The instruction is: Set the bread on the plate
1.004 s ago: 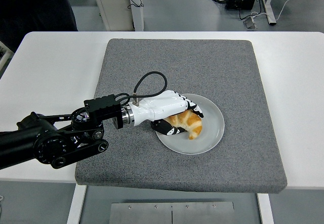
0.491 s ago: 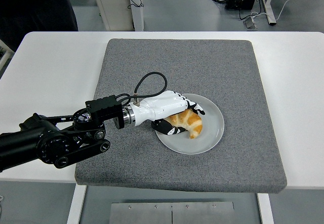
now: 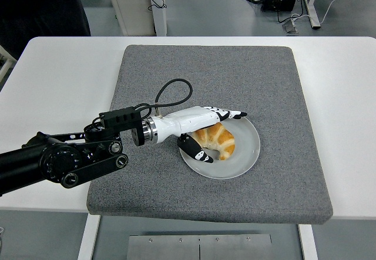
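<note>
on the grey mat (image 3: 235, 72), the plate (image 3: 249, 148) now carries the bread (image 3: 217, 141), a croissant lying inside its rim. my left hand (image 3: 202, 128) hovers beside it, fingers spread, gripping nothing. placement looks done; only pulling my arm clear remains.

black jointed left arm (image 3: 64, 160), looped black cable (image 3: 170, 93), glossy white left hand (image 3: 197, 122) with black-tipped fingers (image 3: 235, 114).
</note>
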Controlling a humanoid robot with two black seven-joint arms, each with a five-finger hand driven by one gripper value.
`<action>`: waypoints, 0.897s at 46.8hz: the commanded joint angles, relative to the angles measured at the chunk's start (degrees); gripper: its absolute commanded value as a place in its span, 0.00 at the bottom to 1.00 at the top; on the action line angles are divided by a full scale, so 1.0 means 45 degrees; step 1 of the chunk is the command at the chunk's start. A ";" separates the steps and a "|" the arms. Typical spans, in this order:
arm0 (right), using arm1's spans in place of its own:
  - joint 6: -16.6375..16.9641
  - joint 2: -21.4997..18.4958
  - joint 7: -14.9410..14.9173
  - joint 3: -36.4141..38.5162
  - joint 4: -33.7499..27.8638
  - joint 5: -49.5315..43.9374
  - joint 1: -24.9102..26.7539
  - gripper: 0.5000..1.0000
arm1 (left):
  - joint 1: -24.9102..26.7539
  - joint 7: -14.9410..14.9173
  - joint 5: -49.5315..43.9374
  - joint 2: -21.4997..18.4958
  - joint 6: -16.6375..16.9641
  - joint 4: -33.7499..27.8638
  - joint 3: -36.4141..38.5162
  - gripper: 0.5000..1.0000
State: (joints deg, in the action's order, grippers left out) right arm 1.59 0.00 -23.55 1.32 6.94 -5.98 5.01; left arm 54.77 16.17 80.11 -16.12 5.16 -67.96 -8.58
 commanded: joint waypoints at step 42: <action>-0.0001 0.0000 0.0000 0.0000 0.0000 0.0000 0.0000 1.00 | -0.0570 0.0664 -0.9852 0.0438 0.1722 0.1018 -0.3601 0.93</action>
State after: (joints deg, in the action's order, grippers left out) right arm 1.58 0.00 -23.55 1.32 6.94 -5.98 5.02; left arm 52.34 18.05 39.12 -14.60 11.25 -64.78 -24.42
